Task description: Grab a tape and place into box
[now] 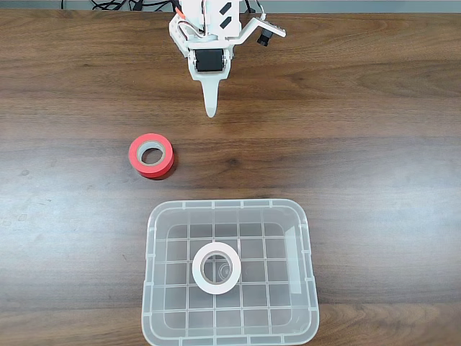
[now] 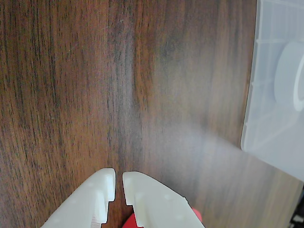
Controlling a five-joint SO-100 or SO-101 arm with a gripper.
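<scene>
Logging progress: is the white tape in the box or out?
In: the white tape lies flat on the box's grid bottom, within its rim.

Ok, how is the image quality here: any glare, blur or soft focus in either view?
Fixed view: sharp and evenly lit, a soft sheen across the table, mild reflections on the box rim, and the tape is crisp. Wrist view: wood grain sharp on the left, a hazy pale glare band across the middle, the box and tape washed out and soft, and the gripper jaws slightly blurred.
</scene>
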